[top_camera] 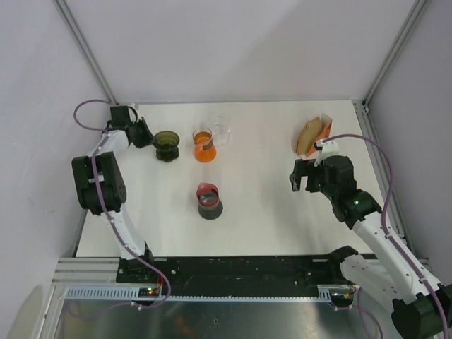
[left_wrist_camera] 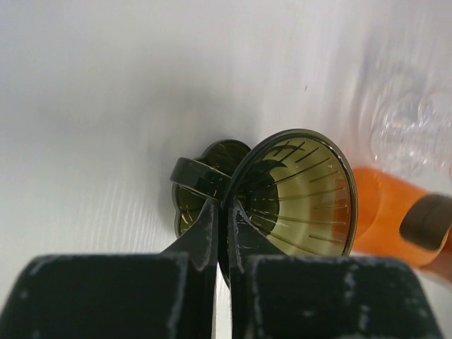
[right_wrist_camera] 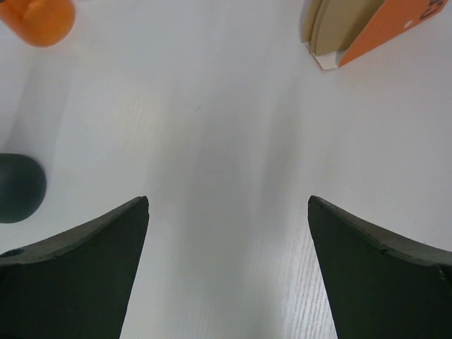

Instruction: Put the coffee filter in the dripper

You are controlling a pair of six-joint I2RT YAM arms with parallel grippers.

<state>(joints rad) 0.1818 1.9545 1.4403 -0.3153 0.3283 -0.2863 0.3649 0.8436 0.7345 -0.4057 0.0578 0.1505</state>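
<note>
Olive-tinted plastic pinched tight on the left side: the left gripper (left_wrist_camera: 226, 212) is clenched on the rim of the dripper (left_wrist_camera: 304, 191), right beside its loop handle (left_wrist_camera: 192, 175), ribbed mouth open to the wrist view. To my eye that grip is there to lift the cone and carry it elsewhere. Whether its foot sits flat on the table (top_camera: 268, 212) or is tipped, I cannot tell.

Over on the right, nothing in hand: the right gripper (right_wrist_camera: 228, 205) hangs with its fingers spread wide above bare tabletop. It points toward the coffee filter (right_wrist_camera: 332, 25), which sits with the rest of the brown stack in the orange box (right_wrist_camera: 395, 21) at the back right corner. So the task's paper is not yet picked up, and it is well apart from the dripper, nearly the whole width of the table between them.

Room to move, now. Between the open fingers and the box lies plain white surface, a free run in. The box itself stands near the table's right edge and the frame post (top_camera: 362, 107), so an approach from the inner side looks safer. The carry across is tighter: an orange flask (top_camera: 204, 145) stands just beside the dripper, a clear cup (top_camera: 222, 130) near behind it, and a red-and-black vessel (top_camera: 209, 200) holds mid-table. Coming in high over the flask looks like the clean line.
</note>
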